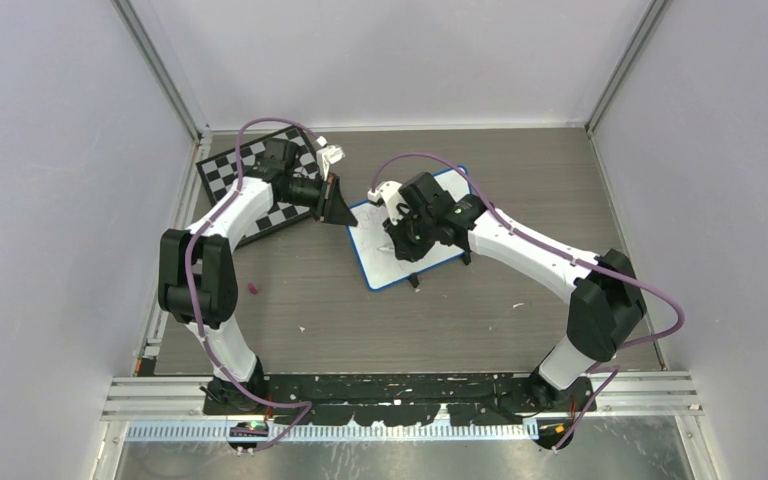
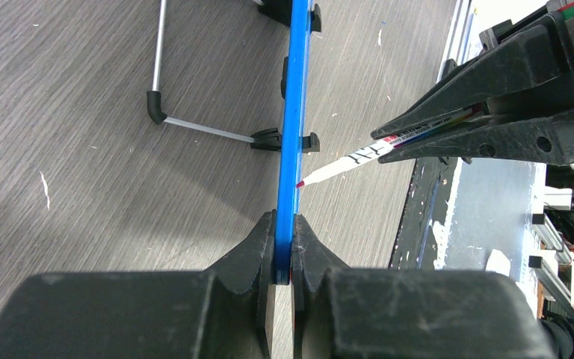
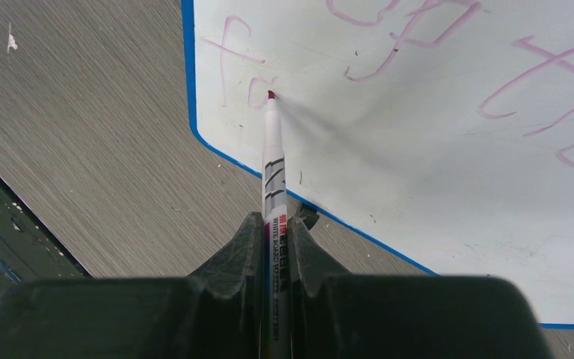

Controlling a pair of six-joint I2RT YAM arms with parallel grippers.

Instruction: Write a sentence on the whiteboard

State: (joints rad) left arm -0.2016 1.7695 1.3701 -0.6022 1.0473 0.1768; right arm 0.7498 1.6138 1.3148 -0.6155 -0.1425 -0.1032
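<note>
Left gripper (image 2: pixel 284 232) clenched on whiteboard (image 1: pixel 385 268) frame; board propped mid-table beside chessboard (image 1: pixel 228 168). Right gripper (image 3: pixel 274 224) grasps marker (image 3: pixel 273 161), tip at board near corner, below pink sentence (image 3: pixel 411 30). Best: light even pressure, short strokes, firm clamp.

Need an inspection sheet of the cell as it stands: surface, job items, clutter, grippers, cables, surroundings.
Surface: wood-grain table, white specks scattered on it.
Job's things: whiteboard mid-table; pink sentence partly written.
Clutter: chessboard far left; small pink scrap.
Grippers: left gripper shut on the whiteboard edge; right gripper shut on marker, tip on board.
Cables: purple cables looped along both arms.
Surroundings: plain walls, metal posts.
</note>
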